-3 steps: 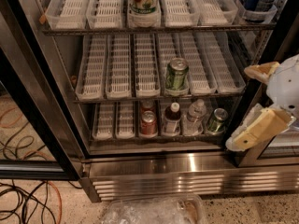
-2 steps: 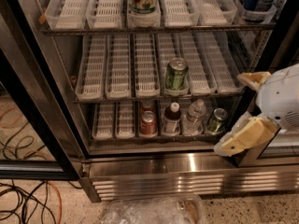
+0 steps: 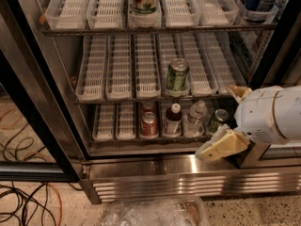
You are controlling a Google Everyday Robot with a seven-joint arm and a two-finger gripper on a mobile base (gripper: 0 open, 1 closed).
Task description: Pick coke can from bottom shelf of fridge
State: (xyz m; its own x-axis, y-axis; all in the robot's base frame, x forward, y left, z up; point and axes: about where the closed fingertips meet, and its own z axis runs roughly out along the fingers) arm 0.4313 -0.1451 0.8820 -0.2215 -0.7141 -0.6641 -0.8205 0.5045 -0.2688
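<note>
The coke can (image 3: pixel 149 125), red with a silver top, stands upright at the front of the bottom shelf (image 3: pixel 108 126) of the open fridge (image 3: pixel 188 171). A second red can is partly visible behind it. My gripper (image 3: pixel 222 146) is at the lower right, in front of the fridge's steel sill. It is below and to the right of the coke can and holds nothing that I can see. My white arm housing (image 3: pixel 273 114) covers the shelf's right end.
Right of the coke can stand a dark bottle with a white cap (image 3: pixel 172 121), a clear water bottle (image 3: pixel 195 119) and a green can (image 3: pixel 217 119). Another green can (image 3: pixel 177 76) stands on the middle shelf. Cables (image 3: pixel 23 197) and a plastic bag (image 3: pixel 155 213) lie on the floor.
My gripper and arm have moved left and slightly down, closer to the front right of the bottom shelf. The cans and bottles have not moved.
</note>
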